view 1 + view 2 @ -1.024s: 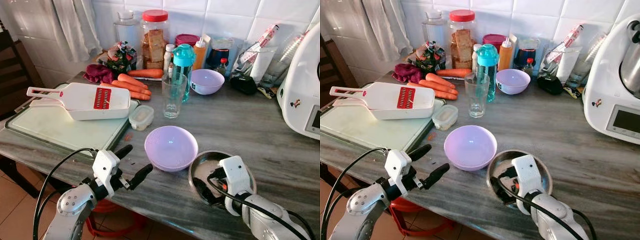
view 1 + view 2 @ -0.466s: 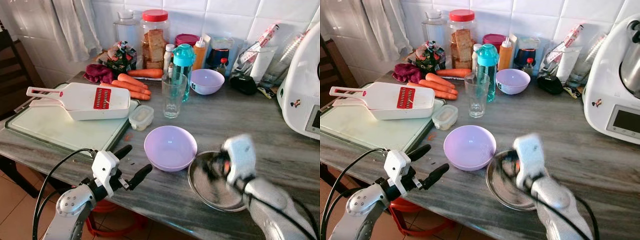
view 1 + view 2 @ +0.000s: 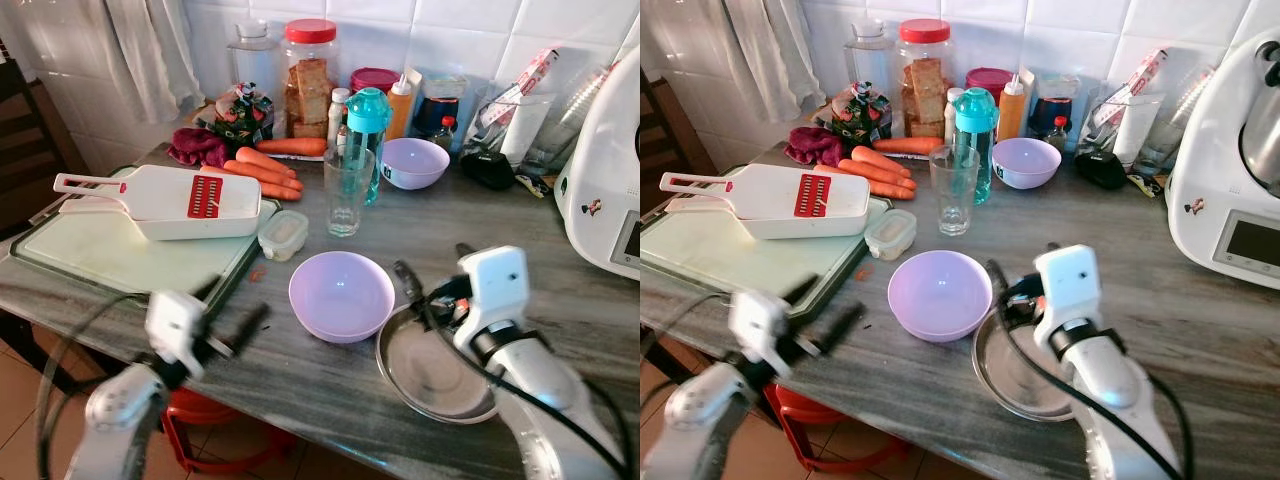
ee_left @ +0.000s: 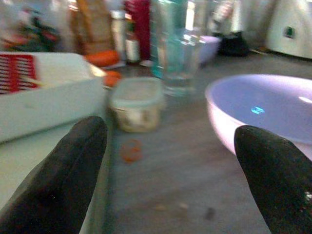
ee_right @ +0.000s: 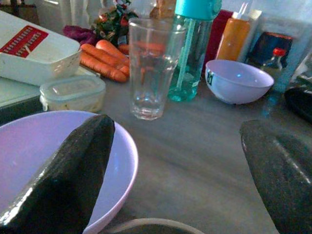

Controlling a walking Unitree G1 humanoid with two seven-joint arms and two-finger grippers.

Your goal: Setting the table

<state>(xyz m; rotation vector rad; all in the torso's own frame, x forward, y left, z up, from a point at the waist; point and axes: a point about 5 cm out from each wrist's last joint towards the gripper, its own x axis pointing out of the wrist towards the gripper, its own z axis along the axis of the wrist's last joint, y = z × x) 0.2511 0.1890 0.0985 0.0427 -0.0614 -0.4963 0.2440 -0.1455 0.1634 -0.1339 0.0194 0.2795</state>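
arms (image 3: 540, 400): silver | wrists: white | fingers (image 4: 73, 170): black | cables: black

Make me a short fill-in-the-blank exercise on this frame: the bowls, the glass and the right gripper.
1. The right gripper hangs above the rim of the ____ metal bowl, fingers apart.
2. The near purple bowl sits directly to the ____ of the metal bowl, by the robot's sides.
3. The clear glass stands ____ on the counter.
4. The red-slotted slicer rests on the ____ cutting board.

Missing words: empty; left; upright; white
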